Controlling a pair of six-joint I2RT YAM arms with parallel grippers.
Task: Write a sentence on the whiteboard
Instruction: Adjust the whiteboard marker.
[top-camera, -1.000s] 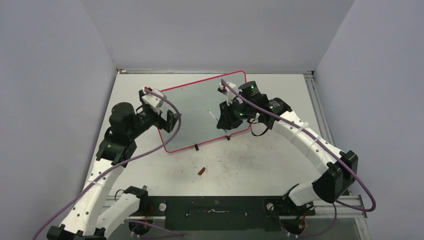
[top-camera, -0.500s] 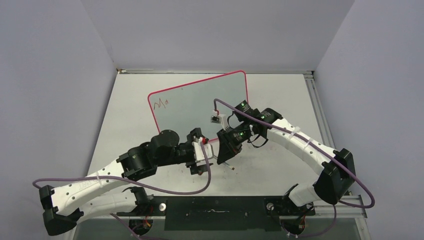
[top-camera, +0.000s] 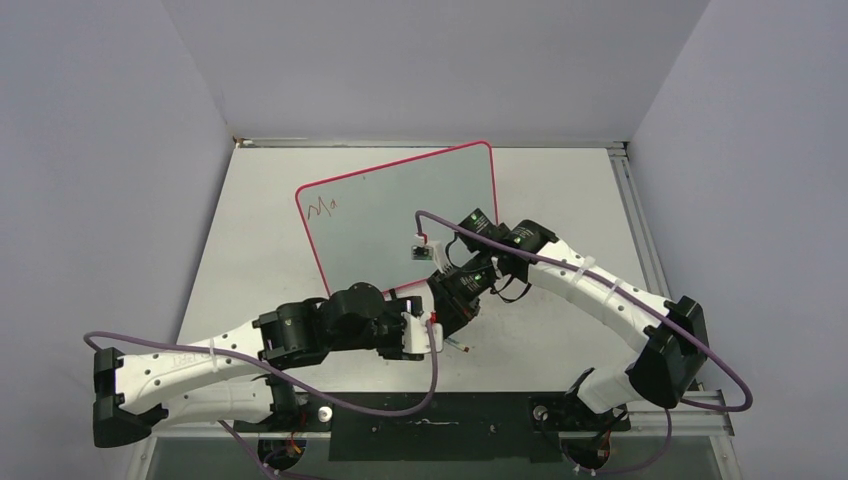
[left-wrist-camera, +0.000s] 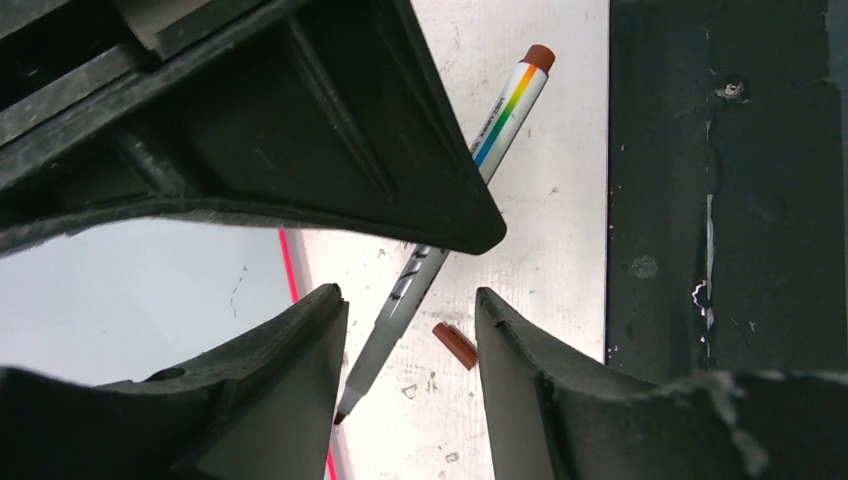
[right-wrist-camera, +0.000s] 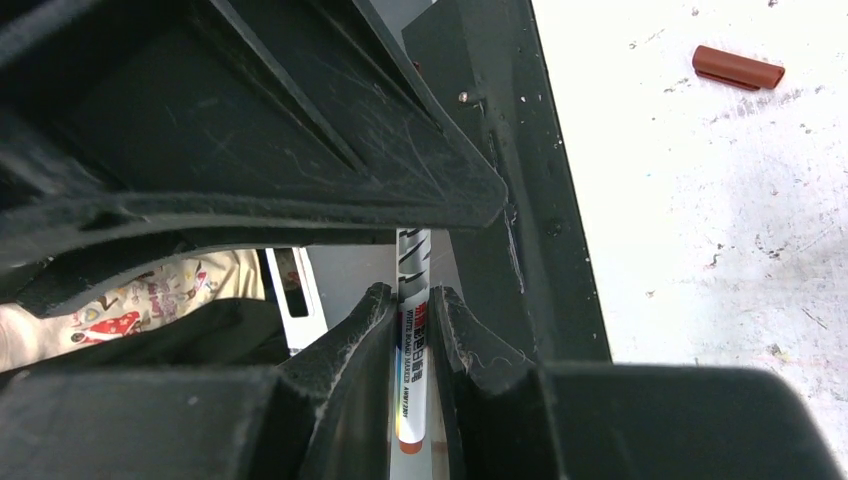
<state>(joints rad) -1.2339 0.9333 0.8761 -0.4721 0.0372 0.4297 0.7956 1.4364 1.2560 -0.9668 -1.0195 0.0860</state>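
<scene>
Room: scuffed white table (top-camera: 560, 190), lilac walls (top-camera: 430, 60) | whiteboard (top-camera: 400, 210): pink-rimmed, mid-table toward the far edge; red-brown sentence (top-camera: 322, 208) so far "Ma", top-left corner | right gripper (right-wrist-camera: 412, 300) clamped on marker (left-wrist-camera: 500, 120) off board's near edge, well apart from letters | left gripper (left-wrist-camera: 405, 305) parted around marker tip, cap (left-wrist-camera: 455, 345) beside
</scene>
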